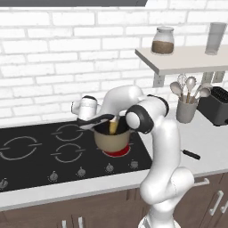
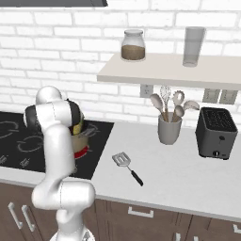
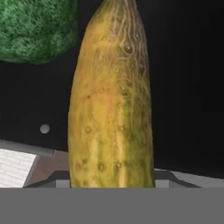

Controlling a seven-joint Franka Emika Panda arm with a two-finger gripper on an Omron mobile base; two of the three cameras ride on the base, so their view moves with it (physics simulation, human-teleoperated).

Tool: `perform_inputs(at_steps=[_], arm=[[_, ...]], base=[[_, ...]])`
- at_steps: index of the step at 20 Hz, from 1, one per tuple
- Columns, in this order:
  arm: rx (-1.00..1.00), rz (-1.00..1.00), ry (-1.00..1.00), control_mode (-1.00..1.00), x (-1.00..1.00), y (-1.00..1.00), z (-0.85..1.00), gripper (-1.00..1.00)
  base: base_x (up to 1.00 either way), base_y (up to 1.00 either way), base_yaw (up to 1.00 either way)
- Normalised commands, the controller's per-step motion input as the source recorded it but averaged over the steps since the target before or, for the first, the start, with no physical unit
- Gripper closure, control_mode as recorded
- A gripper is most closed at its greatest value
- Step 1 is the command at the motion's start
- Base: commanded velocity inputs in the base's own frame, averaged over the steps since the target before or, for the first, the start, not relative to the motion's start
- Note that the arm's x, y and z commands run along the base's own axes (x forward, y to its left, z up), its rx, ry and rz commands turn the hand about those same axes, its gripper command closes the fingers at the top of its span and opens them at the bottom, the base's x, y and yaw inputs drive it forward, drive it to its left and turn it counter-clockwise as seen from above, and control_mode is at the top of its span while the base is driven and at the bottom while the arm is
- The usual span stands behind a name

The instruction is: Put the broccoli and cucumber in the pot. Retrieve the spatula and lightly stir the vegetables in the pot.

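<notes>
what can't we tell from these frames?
- Hand: fingertips hidden behind the cucumber in the hand view; grip not confirmable.
- Pot: inside mostly blocked by the arm in the left base view; nearly all hidden behind the arm in the right base view.
- Broccoli: cut off by the hand view's top-left edge.

A: Both base views are bright and evenly lit, with flat rendered light and no glare on the white brick wall (image 1: pixel 49 53).

B: Shadows are soft. A faint one lies under the shelf (image 2: pixel 174 70), and the desk (image 2: pixel 188 174) shows hardly any.

A: Edges look slightly soft and coarse, with no warping at the borders.

B: The hand view is dim: the pot (image 1: pixel 111 138) interior reads black, while the cucumber (image 3: pixel 111 100) stays well lit and sharp, its skin texture clear.
</notes>
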Motion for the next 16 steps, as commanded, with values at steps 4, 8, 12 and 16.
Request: perform_inputs(at_steps=[4, 8, 12, 16], arm=[[0.0, 0.0, -0.02, -1.0, -0.09, -0.18, 0.0, -1.0], [0.02, 0.0, -0.09, -1.0, -0.34, -0.38, 0.32, -1.0], [0.01, 0.0, -0.05, -1.0, -0.82, -0.38, 0.71, -1.0], [0.0, 0.0, 0.0, -1.0, -0.85, -0.3, 0.64, -1.0]], base=[[0.0, 0.0, 0.0], [0.0, 0.0, 0.0], [0.0, 0.0, 0.0], [0.0, 0.0, 0.0]])
